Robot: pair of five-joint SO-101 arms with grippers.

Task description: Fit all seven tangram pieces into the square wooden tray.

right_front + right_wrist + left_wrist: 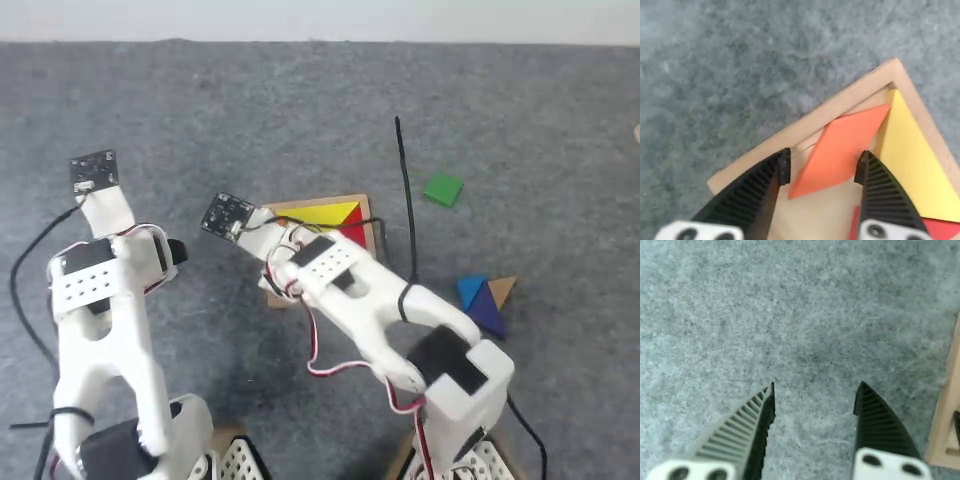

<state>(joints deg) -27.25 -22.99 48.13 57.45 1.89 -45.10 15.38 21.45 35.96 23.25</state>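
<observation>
Two grippers were both spread wide, and neither was holding anything. The right gripper point(823, 154) hung low over a corner of the wooden tray point(840, 107), its ribbed black fingers point(765, 185) set either side of the orange parallelogram point(845, 140) (whether the tips touched the piece could not be told). That parallelogram lay slantwise inside the tray's corner, with one end meeting a short edge of the yellow triangle point(912, 160). The yellow triangle sat flat along the tray's wall, and a red piece point(940, 227) showed just beyond it, touching it.

The left gripper point(816, 387) hovered with its jaws apart over bare grey carpet point(790, 305), near an outer corner of the tray and not touching it.

From the high view, the right arm reached across the tray and hid much of it, leaving the yellow and red pieces visible at the far side. Four pieces lay out on the carpet, well apart from the tray. The green square point(443, 189) sat alone beyond it. The blue triangle point(470, 292), the purple triangle point(488, 315) and the tan triangle point(502, 290) were bunched together and touching, beside the right arm. A black cable point(405, 200) ran over the carpet between the tray and the loose pieces.
</observation>
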